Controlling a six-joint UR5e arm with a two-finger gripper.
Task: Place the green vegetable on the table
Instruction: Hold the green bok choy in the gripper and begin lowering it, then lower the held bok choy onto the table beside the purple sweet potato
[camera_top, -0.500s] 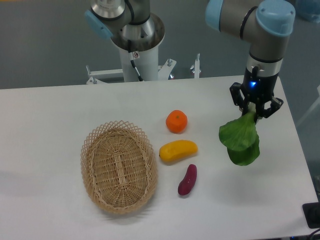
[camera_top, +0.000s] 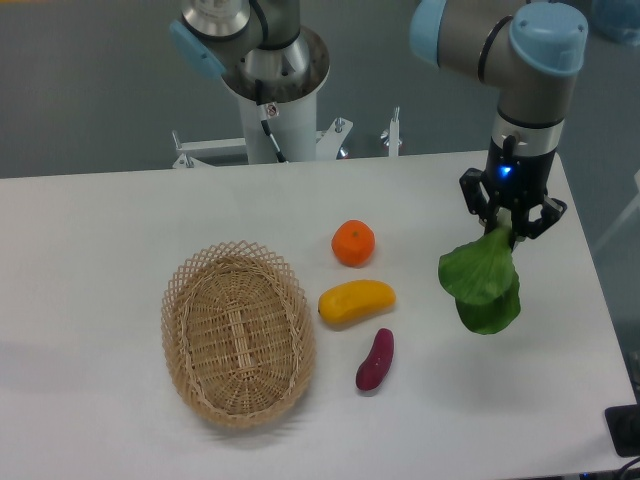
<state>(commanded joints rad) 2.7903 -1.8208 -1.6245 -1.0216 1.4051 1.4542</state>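
White table (camera_top: 120, 230), woven basket (camera_top: 238, 333) bare inside.

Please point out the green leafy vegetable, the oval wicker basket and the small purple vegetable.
Green leafy vegetable (camera_top: 480, 285): fixed camera, on its broad leaves.
Oval wicker basket (camera_top: 186, 345): fixed camera, on its left wall.
Small purple vegetable (camera_top: 376, 360): fixed camera, on its middle.

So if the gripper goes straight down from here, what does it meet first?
Probably bare table: the gripper points down, and the vegetable hanging from it would touch first. Its height is unclear.
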